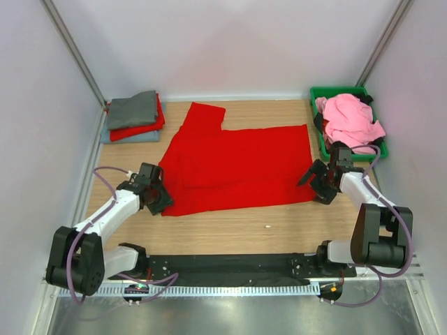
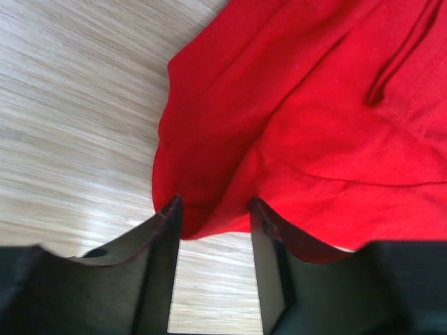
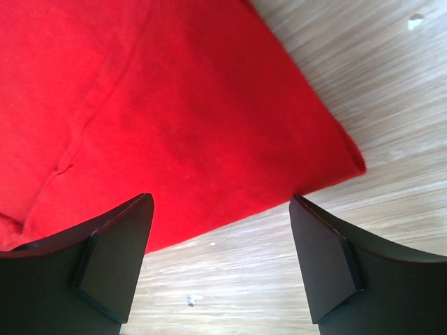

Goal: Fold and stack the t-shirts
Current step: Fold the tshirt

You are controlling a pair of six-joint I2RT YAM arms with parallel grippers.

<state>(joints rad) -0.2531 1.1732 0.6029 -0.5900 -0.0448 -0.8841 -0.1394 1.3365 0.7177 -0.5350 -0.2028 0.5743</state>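
A large bright red t-shirt (image 1: 237, 164) lies spread flat on the wooden table, one sleeve pointing toward the back. My left gripper (image 1: 159, 199) is at its near left corner. In the left wrist view the red t-shirt (image 2: 314, 118) bunches up between the tips of the left gripper (image 2: 215, 209), whose jaws still stand apart with wood showing between them. My right gripper (image 1: 318, 183) is at the near right corner. The right wrist view shows the right gripper (image 3: 220, 202) wide open, straddling the hem of the red t-shirt (image 3: 160, 105).
Folded t-shirts (image 1: 133, 115), grey on red on light blue-grey, are stacked at the back left. A green bin (image 1: 347, 91) at the back right holds a crumpled pink shirt (image 1: 349, 118). White walls enclose the table.
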